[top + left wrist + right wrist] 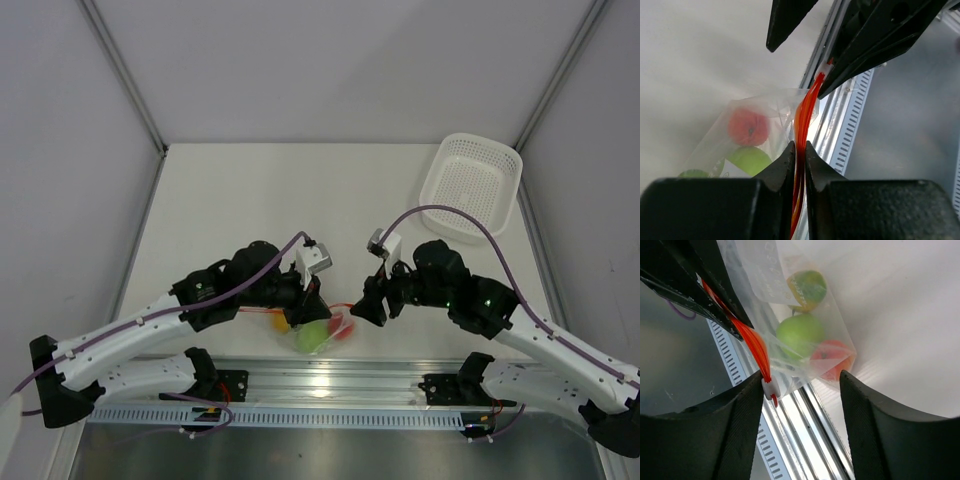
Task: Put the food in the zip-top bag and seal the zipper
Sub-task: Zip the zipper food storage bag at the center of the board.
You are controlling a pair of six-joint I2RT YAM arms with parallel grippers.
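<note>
The clear zip-top bag (330, 322) hangs at the table's near edge between my two grippers. Inside it I see the food: a lime-green ball (800, 334), a red-orange piece (832, 359) and a yellow-orange piece (807, 287). My left gripper (800, 150) is shut on the red-orange zipper (807, 107), pinching the strip between its fingertips. My right gripper (802, 385) is open at the zipper's other end. The white slider tab (771, 387) rests against the tip of its left finger (740, 410). The bag's lower corner hangs between the two fingers, apart from the right one.
A white perforated basket (472, 185) stands at the back right of the table. A metal rail (330, 380) runs along the near edge just below the bag. White walls close in the left and right sides.
</note>
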